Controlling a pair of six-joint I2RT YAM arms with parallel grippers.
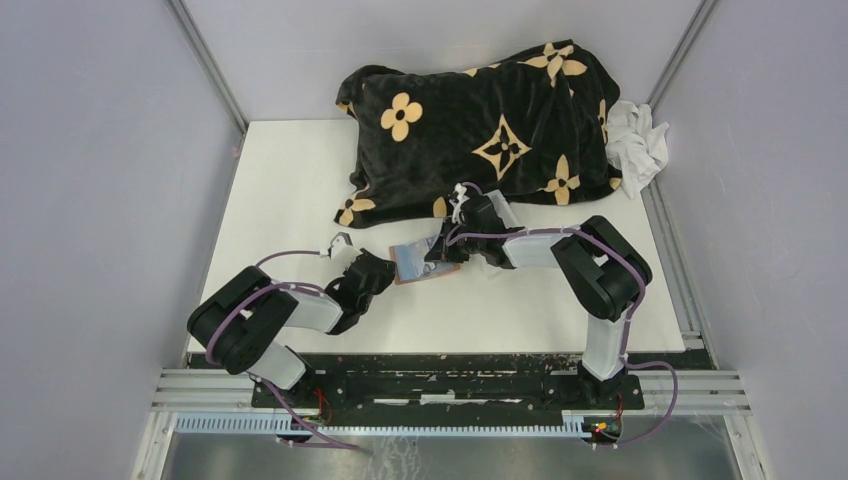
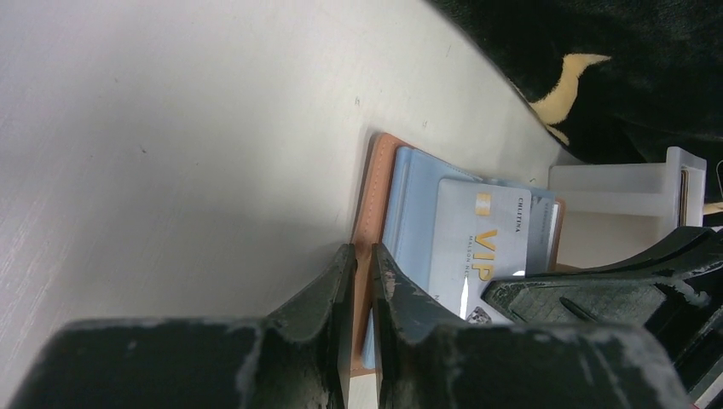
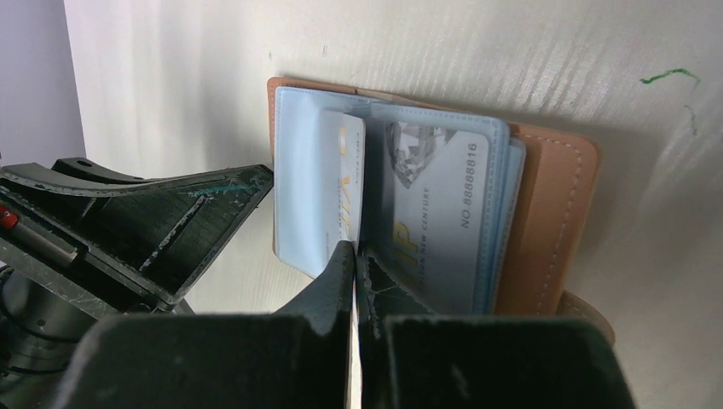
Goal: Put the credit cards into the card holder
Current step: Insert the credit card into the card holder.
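Tan leather card holder (image 3: 554,221), glossy rectangular credit cards (image 3: 435,196) inside, edge pinched in left gripper (image 2: 362,256), right gripper (image 3: 355,251) pressed together.

Table (image 1: 285,190) is open at frame left and along the bottom strip. Pillow (image 1: 480,130) blocks the top, cloth (image 1: 638,145) the upper right. Left gripper (image 1: 386,267) and right gripper (image 1: 446,253) crowd the holder (image 1: 416,265) at centre.

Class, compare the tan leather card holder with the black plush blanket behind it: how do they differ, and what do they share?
Look: the tan leather card holder is plain with a stitched edge; the black plush blanket carries tan flower motifs. Size: the holder is small, the blanket far larger. Pose: the holder lies open, the blanket is bunched in a heap. Both rest on the white table.
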